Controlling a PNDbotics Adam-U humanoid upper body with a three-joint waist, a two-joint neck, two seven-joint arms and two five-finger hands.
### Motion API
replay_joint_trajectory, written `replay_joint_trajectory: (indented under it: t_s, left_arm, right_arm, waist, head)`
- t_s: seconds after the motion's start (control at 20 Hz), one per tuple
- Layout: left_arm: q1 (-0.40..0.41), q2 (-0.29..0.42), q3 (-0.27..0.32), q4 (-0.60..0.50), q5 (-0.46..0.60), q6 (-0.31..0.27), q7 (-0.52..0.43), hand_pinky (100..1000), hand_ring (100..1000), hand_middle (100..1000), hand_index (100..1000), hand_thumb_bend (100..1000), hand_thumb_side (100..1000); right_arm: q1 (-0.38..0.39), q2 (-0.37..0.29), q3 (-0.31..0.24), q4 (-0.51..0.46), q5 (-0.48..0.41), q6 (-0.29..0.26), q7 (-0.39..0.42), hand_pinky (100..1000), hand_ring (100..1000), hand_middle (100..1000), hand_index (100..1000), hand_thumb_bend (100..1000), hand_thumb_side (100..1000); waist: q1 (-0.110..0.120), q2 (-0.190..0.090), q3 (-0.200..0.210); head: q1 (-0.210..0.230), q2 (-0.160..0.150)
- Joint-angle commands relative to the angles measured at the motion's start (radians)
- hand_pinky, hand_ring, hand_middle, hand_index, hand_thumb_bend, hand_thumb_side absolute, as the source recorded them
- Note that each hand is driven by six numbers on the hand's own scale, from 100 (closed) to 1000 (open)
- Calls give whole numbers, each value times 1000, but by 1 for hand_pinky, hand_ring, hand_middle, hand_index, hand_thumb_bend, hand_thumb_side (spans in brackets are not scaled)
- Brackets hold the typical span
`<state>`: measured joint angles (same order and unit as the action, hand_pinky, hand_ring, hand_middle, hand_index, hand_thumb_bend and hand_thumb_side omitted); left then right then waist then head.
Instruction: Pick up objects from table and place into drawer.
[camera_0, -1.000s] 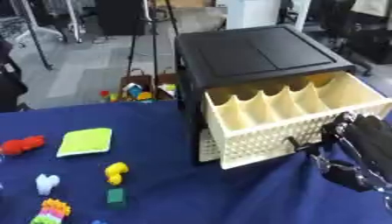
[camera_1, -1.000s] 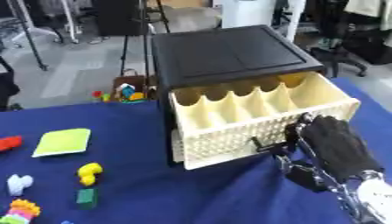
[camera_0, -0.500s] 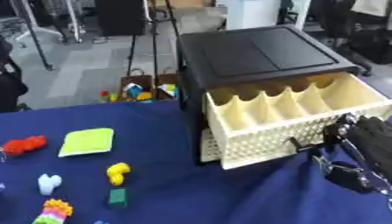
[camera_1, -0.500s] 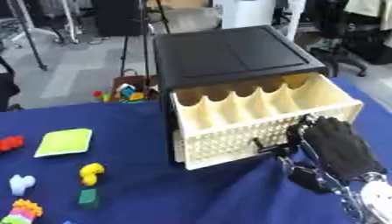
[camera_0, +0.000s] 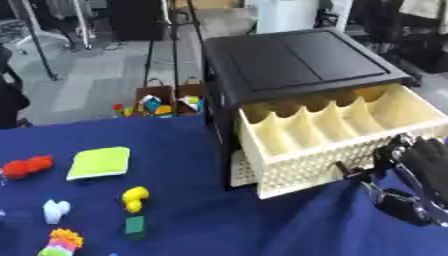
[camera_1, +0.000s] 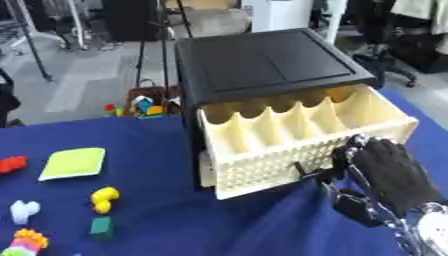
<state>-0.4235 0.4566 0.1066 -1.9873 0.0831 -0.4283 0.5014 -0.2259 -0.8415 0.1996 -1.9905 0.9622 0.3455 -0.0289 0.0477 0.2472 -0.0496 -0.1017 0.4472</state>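
A black cabinet (camera_1: 262, 60) stands on the blue table (camera_0: 219, 225) with its cream drawer (camera_1: 297, 135) pulled out, its divided compartments holding nothing I can see. My right hand (camera_1: 389, 175), black with its back towards me, is at the drawer's front right corner, closed, its fingers (camera_1: 352, 149) touching the perforated front. At the left lie a red piece (camera_0: 26, 166), a yellow-green flat pad (camera_0: 100, 162), a yellow piece (camera_0: 134, 197), a white piece (camera_0: 56, 210), a green block (camera_0: 134, 225) and a multicoloured block (camera_0: 61, 242). My left hand is out of sight.
Behind the table's far edge, on the floor, a brown bag (camera_0: 166, 102) holds coloured toys. Stands and chairs fill the room beyond. Blue cloth lies bare between the small pieces and the cabinet.
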Motion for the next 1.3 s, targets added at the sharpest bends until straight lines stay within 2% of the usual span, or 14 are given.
replay_joint_trajectory:
  t_s: [0.05,0.3,0.65,0.85,0.9,1.05,1.3]
  left_arm:
    - [-8,22,4,-13,0,2,0,691,769,815,860,366,1000]
    - [-9,22,3,-13,0,3,0,691,769,815,860,365,1000]
    - [-10,22,2,-13,1,2,-1,691,770,815,860,365,1000]
    - [-9,21,2,-13,1,2,-1,691,770,816,860,364,1000]
    - [-10,20,1,-13,1,2,-1,691,770,816,860,364,1000]
    - [-10,20,2,-13,1,3,0,691,770,816,860,364,1000]
    - [-10,20,1,-13,1,3,-1,692,771,817,860,363,1000]
  right_arm:
    - [1,-43,-29,-10,-3,12,-14,100,100,100,247,400,213]
    - [4,-48,-22,-10,-23,-12,-32,100,100,100,247,401,213]
    - [4,-49,-24,-10,-32,-18,-41,100,100,100,247,399,213]
    - [3,-42,-27,-10,-29,-19,-79,100,100,100,251,401,231]
    - [3,-39,-27,-10,-29,-19,-90,100,100,100,263,384,258]
    - [6,-34,-25,-10,-32,-25,-115,100,100,100,360,416,294]
    - [8,-36,-25,-10,-28,-46,-115,100,100,100,415,454,338]
  waist:
    - [0,-19,-3]
    - [0,-18,-5]
    - [-1,-18,-4]
    - [-1,-17,-4]
    - [-1,-17,-3]
    - [0,-17,0]
    - [-2,-16,1]
  head:
    - [0,1]
    - [-1,3]
    - [0,-4]
    - [-1,-6]
    - [-1,-7]
    - [-1,-9]
    - [-2,-10]
